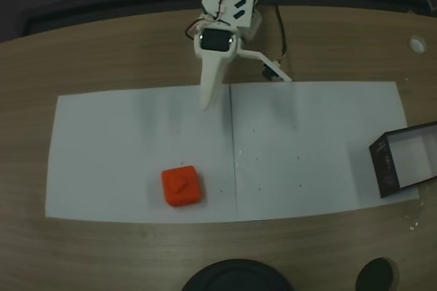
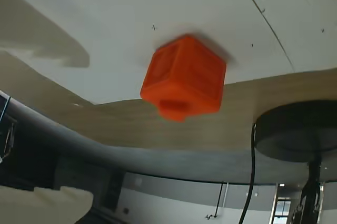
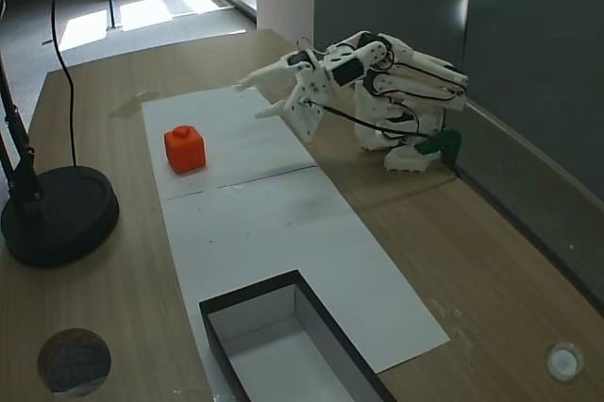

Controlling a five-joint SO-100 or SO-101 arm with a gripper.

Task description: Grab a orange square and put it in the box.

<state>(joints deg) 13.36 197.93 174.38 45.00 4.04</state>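
The orange square (image 1: 182,186) sits on the white paper (image 1: 123,141), left of the seam in a fixed view, with its raised bump on top. It also stands on the paper's far end as the orange square (image 3: 185,149), and the wrist view shows it upside down as the orange square (image 2: 184,77). My gripper (image 1: 247,93) is open with nothing between its partly spread jaws, hovering at the paper's far edge, well short of the block. From the side, the gripper (image 3: 251,100) points toward the block. The box (image 1: 406,161), dark outside and white inside, rests at the paper's right end and appears again as the box (image 3: 283,345).
A black round lamp base (image 1: 239,279) stands at the table's near edge, with its pole in the side view at the lamp base (image 3: 57,213). A dark round hole (image 1: 375,275) and a small white cap (image 1: 418,44) mark the wooden table. The arm's base (image 3: 406,128) is behind the paper.
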